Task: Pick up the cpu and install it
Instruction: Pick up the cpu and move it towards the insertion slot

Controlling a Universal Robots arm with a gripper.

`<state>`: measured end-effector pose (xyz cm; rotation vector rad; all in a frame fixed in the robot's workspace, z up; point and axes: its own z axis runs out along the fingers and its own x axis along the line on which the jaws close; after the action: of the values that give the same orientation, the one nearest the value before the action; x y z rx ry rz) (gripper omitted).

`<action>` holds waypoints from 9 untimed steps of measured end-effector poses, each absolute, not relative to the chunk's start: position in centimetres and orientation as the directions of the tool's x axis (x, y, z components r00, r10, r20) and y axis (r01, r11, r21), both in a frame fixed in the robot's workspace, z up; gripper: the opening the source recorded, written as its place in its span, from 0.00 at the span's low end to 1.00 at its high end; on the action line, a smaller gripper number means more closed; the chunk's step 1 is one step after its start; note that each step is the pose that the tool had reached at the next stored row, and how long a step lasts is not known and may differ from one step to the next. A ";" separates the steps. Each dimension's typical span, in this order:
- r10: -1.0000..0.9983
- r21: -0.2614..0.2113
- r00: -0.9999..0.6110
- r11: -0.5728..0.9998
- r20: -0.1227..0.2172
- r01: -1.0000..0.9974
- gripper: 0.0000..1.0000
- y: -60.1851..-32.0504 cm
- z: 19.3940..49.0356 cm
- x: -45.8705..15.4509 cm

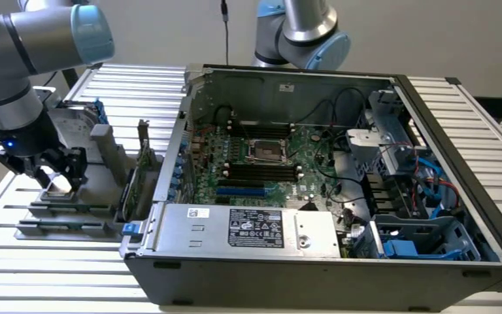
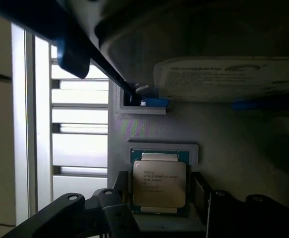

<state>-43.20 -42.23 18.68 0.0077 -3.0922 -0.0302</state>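
The cpu (image 1: 58,188) (image 2: 159,183), a flat silver square with printed text, lies in a grey holder (image 2: 194,151) on the rack at the exterior view's left. My gripper (image 1: 55,175) (image 2: 159,201) hangs low over it and stands open. One dark finger (image 2: 115,210) is on each side of the chip, and neither touches it. To the exterior view's right sits the open computer case (image 1: 425,104), with its motherboard socket (image 1: 264,152) uncovered.
A silver hard drive in a blue frame (image 1: 81,121) (image 2: 228,79) stands just behind the holder. Upright cards (image 1: 142,163) stand between the rack and the case. A second arm (image 1: 299,33) rises behind the case. The slatted table (image 1: 50,275) extends in front.
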 end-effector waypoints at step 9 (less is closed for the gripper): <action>-0.005 0.020 -0.999 1.000 0.049 -0.004 0.62 -42.2 18.6 -43.2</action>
<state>-43.17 -42.22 18.57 0.0068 -3.0921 -0.0302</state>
